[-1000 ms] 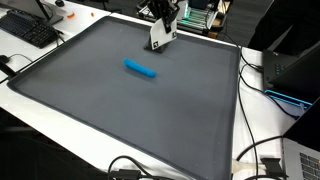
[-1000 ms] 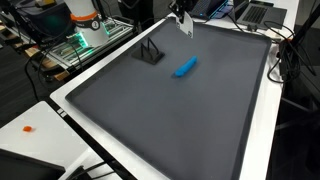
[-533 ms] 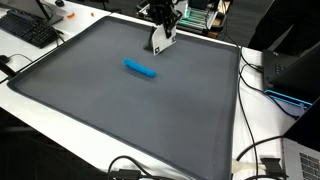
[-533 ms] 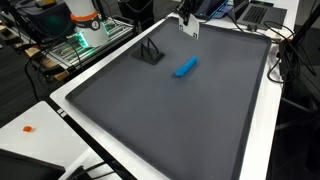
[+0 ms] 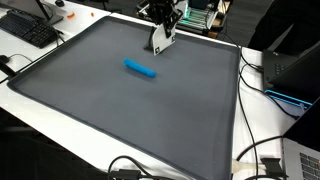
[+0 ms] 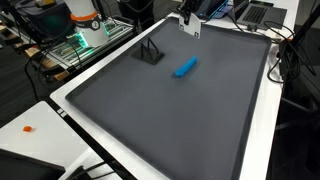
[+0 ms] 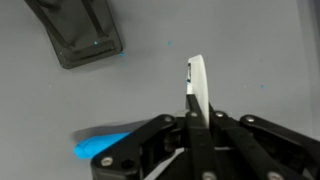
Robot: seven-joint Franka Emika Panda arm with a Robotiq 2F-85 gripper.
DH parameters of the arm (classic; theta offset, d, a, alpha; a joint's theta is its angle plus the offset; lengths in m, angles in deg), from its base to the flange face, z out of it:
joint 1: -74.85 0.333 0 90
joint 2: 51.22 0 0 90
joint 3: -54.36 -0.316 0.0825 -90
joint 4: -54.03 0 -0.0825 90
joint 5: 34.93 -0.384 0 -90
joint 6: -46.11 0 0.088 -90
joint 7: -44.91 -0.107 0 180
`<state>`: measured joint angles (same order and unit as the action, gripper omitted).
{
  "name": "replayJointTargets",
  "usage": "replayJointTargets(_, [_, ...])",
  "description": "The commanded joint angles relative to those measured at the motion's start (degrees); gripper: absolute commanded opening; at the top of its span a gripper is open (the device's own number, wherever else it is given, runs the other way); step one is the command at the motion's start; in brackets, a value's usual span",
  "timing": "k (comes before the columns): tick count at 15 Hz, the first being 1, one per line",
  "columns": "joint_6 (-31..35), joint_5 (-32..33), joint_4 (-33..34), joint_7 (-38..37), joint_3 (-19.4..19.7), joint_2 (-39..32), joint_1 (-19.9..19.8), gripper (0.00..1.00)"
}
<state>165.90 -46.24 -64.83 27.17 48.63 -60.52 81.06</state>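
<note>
My gripper [image 7: 196, 122] is shut on a thin white flat piece [image 7: 200, 85], held edge-on and upright. In both exterior views the gripper [image 5: 165, 18] [image 6: 186, 12] hangs over the far end of the grey mat [image 5: 130, 110] with the white piece [image 5: 160, 38] [image 6: 190, 27] below it, above the mat. A blue cylinder-like object [image 5: 140, 68] [image 6: 185, 67] lies on the mat nearby; the wrist view shows it [image 7: 100, 148] at lower left. A black stand [image 6: 150, 53] [image 7: 75, 35] sits on the mat beside it.
White table border [image 6: 110, 150] surrounds the mat. A keyboard [image 5: 28, 28] lies at one corner. Cables [image 5: 262, 160] and laptops [image 6: 255, 12] sit along the edges, and electronics [image 6: 85, 30] stand past the mat's side.
The gripper with the white piece has shifted slightly over the far end of the mat. The blue object and black stand have not moved.
</note>
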Motion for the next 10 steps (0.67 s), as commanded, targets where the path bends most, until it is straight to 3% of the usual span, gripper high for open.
replayJointTargets(1, [-1.0, 4.4, 1.2, 5.6, -0.1, -0.9, 0.7, 0.01])
replayJointTargets(10, [1.4, 11.0, 4.2, 10.0, 0.4, -5.8, 1.0, 0.01])
